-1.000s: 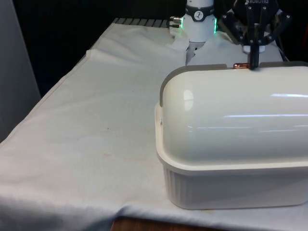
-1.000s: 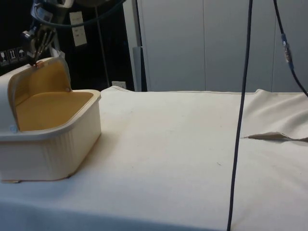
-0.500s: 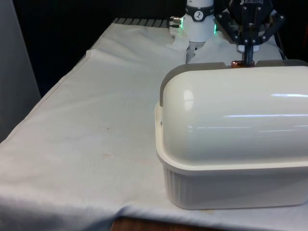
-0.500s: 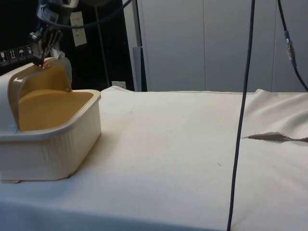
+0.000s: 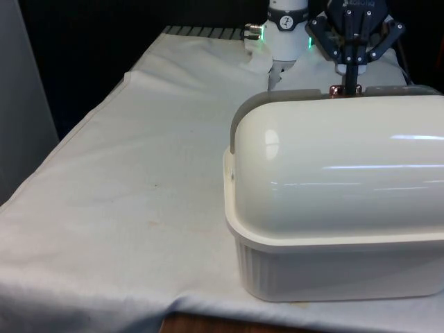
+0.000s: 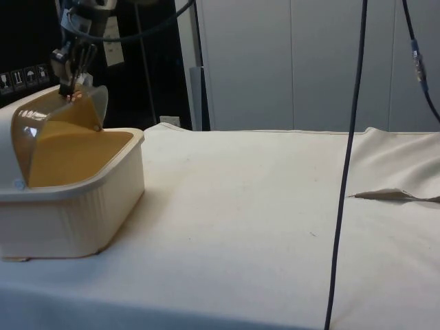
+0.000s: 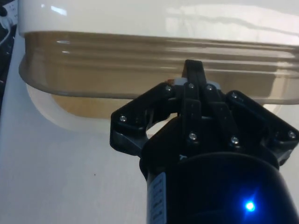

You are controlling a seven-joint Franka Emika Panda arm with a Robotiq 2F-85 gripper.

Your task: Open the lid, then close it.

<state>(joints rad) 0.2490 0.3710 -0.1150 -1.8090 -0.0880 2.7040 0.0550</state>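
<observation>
A cream bread box [image 5: 333, 229] stands at the front view's right, its domed back towards that camera. In the side view the box [image 6: 75, 206] shows a yellowish inside, and its translucent roll lid [image 6: 65, 113] arches partway over the opening. My gripper [image 6: 72, 88] is above the lid's leading edge, shut on the small copper handle [image 6: 76, 96]. In the front view the gripper [image 5: 350, 78] reaches down behind the dome to the handle [image 5: 336, 89] on the lid's grey rim [image 5: 277, 97]. The wrist view shows the fingers [image 7: 192, 77] together against the lid's brownish band [image 7: 103, 65].
White cloth [image 5: 139, 173] covers the table, with open room to the front view's left of the box. In the side view a black cable [image 6: 347, 165] hangs in front, and a fold in the cloth [image 6: 392, 194] lies at the far right.
The gripper has drawn the lid's edge forward and down over the opening, so the lid now covers more of the box. In the front view the gripper has shifted left and farther away.
</observation>
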